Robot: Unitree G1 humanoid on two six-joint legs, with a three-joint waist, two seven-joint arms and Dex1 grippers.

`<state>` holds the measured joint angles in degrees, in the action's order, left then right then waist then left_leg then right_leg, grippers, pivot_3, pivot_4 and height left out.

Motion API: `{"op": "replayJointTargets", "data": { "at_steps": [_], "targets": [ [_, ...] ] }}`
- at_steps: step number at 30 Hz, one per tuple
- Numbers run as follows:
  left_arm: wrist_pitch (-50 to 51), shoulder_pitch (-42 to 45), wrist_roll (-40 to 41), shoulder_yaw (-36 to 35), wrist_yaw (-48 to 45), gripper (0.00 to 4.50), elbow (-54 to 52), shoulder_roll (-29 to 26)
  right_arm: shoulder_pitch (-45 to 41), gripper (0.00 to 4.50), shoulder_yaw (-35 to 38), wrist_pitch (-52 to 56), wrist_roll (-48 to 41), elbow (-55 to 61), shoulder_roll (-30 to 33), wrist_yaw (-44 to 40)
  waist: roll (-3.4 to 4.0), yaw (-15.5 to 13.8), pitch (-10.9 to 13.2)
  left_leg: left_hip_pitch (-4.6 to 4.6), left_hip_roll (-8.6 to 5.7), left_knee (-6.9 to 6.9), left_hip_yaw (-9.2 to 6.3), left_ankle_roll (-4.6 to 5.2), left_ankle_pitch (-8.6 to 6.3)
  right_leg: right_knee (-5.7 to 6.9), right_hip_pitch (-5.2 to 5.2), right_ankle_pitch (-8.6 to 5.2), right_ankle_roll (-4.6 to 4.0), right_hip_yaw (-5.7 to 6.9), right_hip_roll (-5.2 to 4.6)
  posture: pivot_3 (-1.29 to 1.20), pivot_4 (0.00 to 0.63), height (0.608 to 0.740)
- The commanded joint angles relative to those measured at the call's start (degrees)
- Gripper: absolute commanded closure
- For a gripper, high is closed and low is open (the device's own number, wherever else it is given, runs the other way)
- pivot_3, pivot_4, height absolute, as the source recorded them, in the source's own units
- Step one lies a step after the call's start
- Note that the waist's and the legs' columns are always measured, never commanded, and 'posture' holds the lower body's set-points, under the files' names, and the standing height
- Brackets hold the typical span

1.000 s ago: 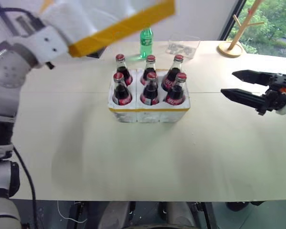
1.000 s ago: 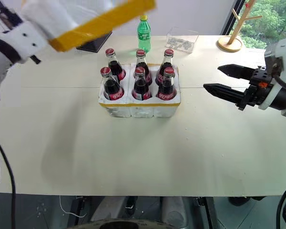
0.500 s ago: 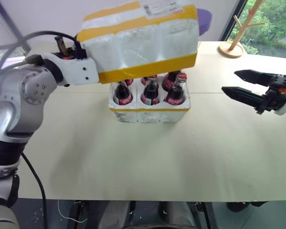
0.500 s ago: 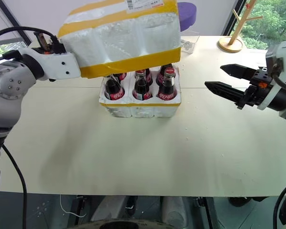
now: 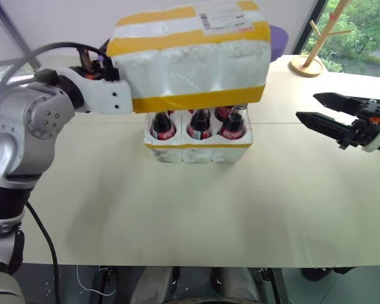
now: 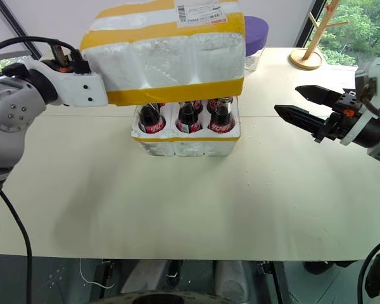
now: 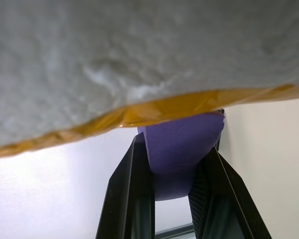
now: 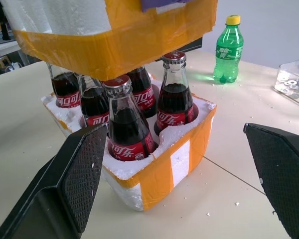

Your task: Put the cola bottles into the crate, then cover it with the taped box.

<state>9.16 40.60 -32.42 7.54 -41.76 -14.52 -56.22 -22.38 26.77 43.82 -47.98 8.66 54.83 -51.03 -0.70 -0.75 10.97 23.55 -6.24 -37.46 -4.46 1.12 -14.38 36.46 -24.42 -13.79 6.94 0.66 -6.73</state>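
Note:
The taped box (image 5: 190, 60), white foam with yellow bands and a shipping label (image 5: 223, 16), hangs level over the crate (image 5: 196, 151). My left gripper (image 7: 175, 164) holds the purple strap on the box, its fingers hidden behind the foam in the eye views. Several cola bottles (image 5: 199, 123) stand upright in the crate's wells. In the right wrist view the box's lower rim (image 8: 114, 55) sits about level with the red caps (image 8: 175, 57). To the right of the crate, my right gripper (image 5: 306, 106) is open and holds nothing.
A green soda bottle (image 8: 228, 50) and a clear plastic container (image 8: 294, 82) stand behind the crate. A purple object (image 6: 259, 28) shows past the box. A wooden stand (image 5: 311, 50) is at the back right. Bare tabletop (image 5: 177, 215) lies in front.
The taped box has swung from high and tilted at the upper left to level above the crate, then sunk to the bottle tops. The right gripper has stayed put.

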Motion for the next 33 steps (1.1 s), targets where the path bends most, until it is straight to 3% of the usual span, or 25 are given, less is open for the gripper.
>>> {"op": "replayJointTargets", "data": {
  "at_steps": [1, 26, 33],
  "targets": [
    [-0.8, -0.9, -1.1, -0.7, -1.1, 4.1, -2.7, -0.4, -1.2, 0.0, 0.8, -1.3, 0.0, 0.2, -0.1, 0.1, 0.0, 0.0, 0.0, 0.0, 0.0, 0.0, 0.0, 0.0, 0.0, 0.0, 0.0, 0.0, 0.0, 0.0, 0.0, 0.0, 0.15, 0.739],
    [-2.2, 4.0, -1.9, -3.6, -3.8, 4.1, -3.3, -2.1, -2.5, 0.0, -0.4, -2.0, 0.9, -1.9, -0.7, 0.2, 0.0, 0.0, 0.0, -0.01, 0.0, -0.02, 0.01, 0.0, 0.0, 0.01, 0.02, 0.0, 0.0, 0.01, 0.04, 0.0, 0.15, 0.739],
    [-2.5, -2.2, -3.1, -2.8, -4.0, 4.1, -5.7, -1.3, -2.9, 0.0, -0.3, -1.8, 1.2, -2.1, -1.6, 0.5, 0.02, 0.1, 0.0, -0.02, 0.0, -0.01, 0.01, 0.01, 0.0, 0.02, 0.01, 0.0, 0.0, 0.0, 0.04, 0.0, 0.15, 0.739]
  ]
}}
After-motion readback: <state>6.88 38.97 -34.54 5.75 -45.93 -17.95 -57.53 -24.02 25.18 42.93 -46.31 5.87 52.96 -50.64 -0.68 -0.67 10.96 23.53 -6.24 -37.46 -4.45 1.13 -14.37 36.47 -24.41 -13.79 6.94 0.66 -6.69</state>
